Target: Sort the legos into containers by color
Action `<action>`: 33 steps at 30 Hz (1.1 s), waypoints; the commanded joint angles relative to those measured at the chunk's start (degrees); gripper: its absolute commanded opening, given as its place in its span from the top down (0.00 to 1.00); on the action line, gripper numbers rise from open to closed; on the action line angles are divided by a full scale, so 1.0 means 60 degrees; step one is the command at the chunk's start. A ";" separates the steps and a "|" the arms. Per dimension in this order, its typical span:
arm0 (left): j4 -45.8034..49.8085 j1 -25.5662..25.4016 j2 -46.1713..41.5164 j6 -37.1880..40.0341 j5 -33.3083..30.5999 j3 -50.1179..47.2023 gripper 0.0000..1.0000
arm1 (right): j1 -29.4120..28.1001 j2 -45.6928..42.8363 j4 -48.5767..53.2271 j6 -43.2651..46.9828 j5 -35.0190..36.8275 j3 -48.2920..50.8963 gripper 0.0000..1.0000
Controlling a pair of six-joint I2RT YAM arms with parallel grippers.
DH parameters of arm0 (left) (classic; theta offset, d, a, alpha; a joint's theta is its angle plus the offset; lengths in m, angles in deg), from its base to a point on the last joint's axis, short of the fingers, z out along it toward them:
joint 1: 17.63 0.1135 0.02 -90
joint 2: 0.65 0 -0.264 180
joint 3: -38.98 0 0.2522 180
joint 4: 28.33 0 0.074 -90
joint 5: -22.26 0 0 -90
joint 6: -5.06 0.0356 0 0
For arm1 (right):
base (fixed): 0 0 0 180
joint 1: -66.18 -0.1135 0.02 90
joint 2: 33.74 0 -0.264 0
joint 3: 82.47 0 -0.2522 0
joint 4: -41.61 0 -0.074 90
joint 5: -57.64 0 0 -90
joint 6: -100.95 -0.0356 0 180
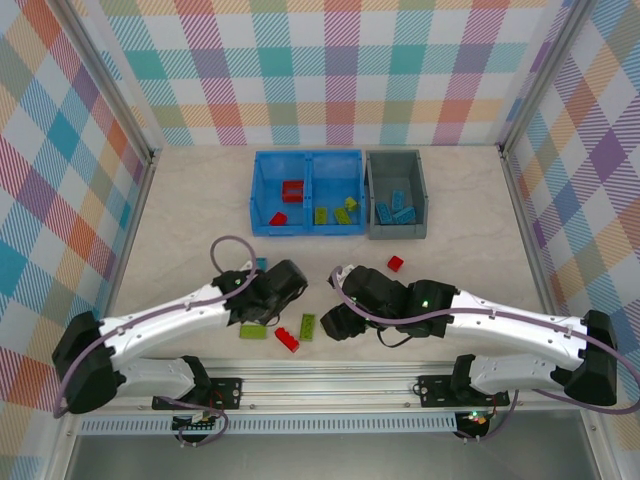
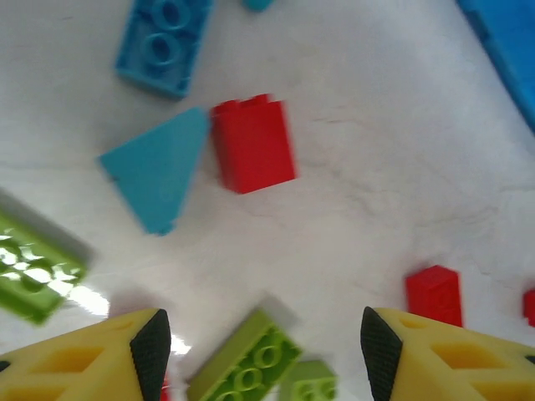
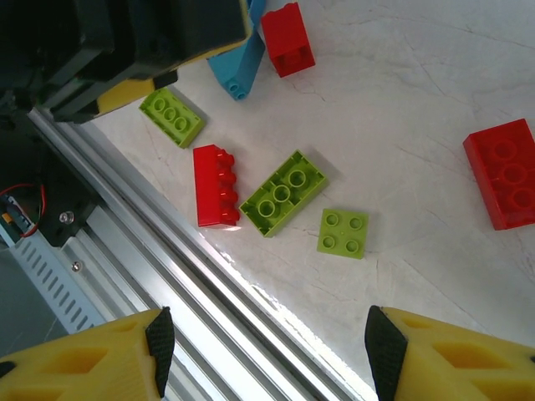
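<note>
Loose legos lie on the desk (image 1: 180,210) around both tools. Ahead of the left tool (image 2: 259,351), whose yellow fingers (image 2: 100,359) stand apart with nothing clamped, a red brick (image 2: 252,144) sits just beside a blue wedge (image 2: 157,167). A blue brick (image 2: 163,42) lies farther out, and a lime brick (image 2: 247,363) lies on the desk between the fingertips. The right tool (image 3: 263,351), likewise apart and empty, hovers above a tipped red brick (image 3: 215,185), a long lime brick (image 3: 284,192) just beside it and a square lime brick (image 3: 343,232). Well beyond both tools, the blue bin (image 1: 258,195) holds red bricks in its left compartment and lime ones in its right. The grey bin (image 1: 371,200) beside it holds blue bricks.
</note>
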 commanded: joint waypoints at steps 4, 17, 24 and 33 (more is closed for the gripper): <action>-0.0937 0.0602 0.1454 0.0499 0.0397 0.0538 0.39 | -0.0061 -0.0285 -0.0123 -0.0213 0.0448 -0.0111 0.37; -0.1125 0.1326 0.2836 0.0584 0.0622 0.0596 0.43 | -0.0048 -0.0831 0.0028 -0.0433 0.0844 0.0115 0.35; -0.0866 0.1403 0.3133 0.0655 0.0413 0.0692 0.43 | -0.0052 -0.0900 0.0037 -0.0514 0.0963 0.0085 0.35; -0.1064 0.1691 0.3719 0.1109 0.0448 0.0812 0.52 | -0.0048 -0.0913 0.0081 -0.0572 0.0998 0.0086 0.34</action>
